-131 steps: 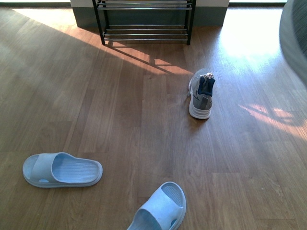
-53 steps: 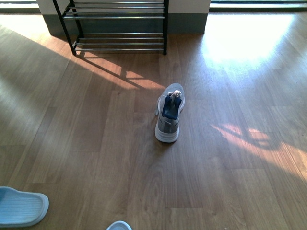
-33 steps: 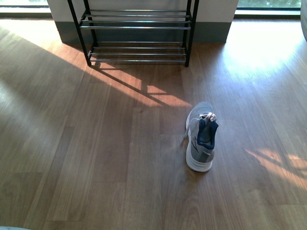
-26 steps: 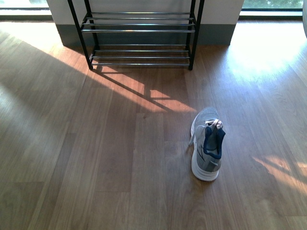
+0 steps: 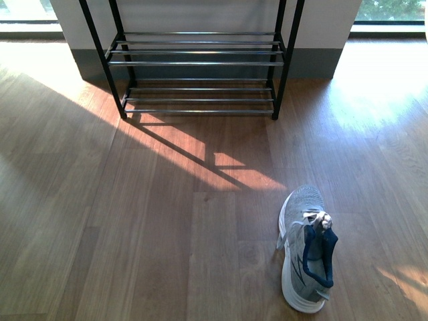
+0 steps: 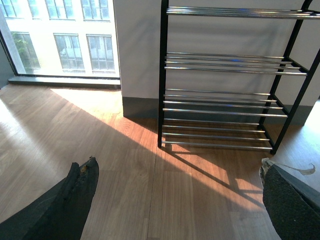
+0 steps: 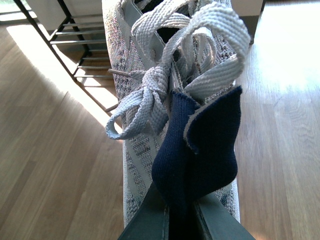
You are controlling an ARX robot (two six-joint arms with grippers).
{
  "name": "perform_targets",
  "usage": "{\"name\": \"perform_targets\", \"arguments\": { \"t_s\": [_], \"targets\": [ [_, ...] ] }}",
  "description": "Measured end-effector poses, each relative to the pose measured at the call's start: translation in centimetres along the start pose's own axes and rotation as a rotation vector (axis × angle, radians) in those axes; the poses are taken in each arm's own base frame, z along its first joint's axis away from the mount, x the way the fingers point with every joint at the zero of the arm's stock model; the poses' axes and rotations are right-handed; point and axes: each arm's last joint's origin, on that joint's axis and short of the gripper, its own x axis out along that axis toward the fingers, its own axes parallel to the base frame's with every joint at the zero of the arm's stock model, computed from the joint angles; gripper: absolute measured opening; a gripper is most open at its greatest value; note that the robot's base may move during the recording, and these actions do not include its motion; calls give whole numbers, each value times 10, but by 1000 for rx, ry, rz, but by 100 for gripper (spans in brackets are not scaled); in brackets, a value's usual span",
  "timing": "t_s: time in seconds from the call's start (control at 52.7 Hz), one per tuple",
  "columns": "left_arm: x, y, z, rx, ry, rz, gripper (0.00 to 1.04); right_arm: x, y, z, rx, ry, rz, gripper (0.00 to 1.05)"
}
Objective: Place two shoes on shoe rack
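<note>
The first sneaker (image 7: 165, 100) hangs from my right gripper (image 7: 179, 210), whose jaws are pinched narrow on its navy collar. It has a grey knit upper and loosely knotted grey laces, and only the right wrist view shows it. The second sneaker (image 5: 306, 251) appears in the front view alone. It stands upright on the wood floor (image 5: 100, 221) on its white sole, toe toward the shoe rack (image 5: 197, 63) and well apart from it. Neither sneaker is on the chrome-bar shelves. The left wrist view shows higher tiers of the rack, and the left gripper (image 6: 175, 167) spread wide, holding nothing.
</note>
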Motion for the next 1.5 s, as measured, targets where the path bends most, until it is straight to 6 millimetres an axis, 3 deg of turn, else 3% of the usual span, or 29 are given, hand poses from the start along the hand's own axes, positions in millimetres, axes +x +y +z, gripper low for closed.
{"name": "perform_targets", "arguments": {
  "t_s": [0.36, 0.455, 0.512, 0.645, 0.778, 0.854, 1.006, 1.309, 1.499],
  "targets": [
    [0, 0, 0, -7, 9, 15, 95, 0, 0, 0, 0, 1, 0, 2],
    [2, -4, -1, -78, 295, 238, 95, 0, 0, 0, 0, 1, -5, 2],
    [7, -9, -1, -93, 380, 302, 95, 0, 0, 0, 0, 1, -5, 2],
    [34, -41, -3, -110, 491, 184, 95, 0, 0, 0, 0, 0, -1, 2],
    [87, -88, -13, -69, 592, -27, 95, 0, 0, 0, 0, 0, -1, 2],
    [117, -118, -40, 22, 703, -143, 95, 0, 0, 0, 0, 0, -1, 2],
    [154, -152, -98, 110, 863, -308, 95, 0, 0, 0, 0, 0, -1, 2],
    [190, -191, -169, 124, 962, -684, 95, 0, 0, 0, 0, 0, -1, 2],
    [210, -207, -217, 125, 1013, -793, 95, 0, 0, 0, 0, 0, -1, 2]
  ]
}}
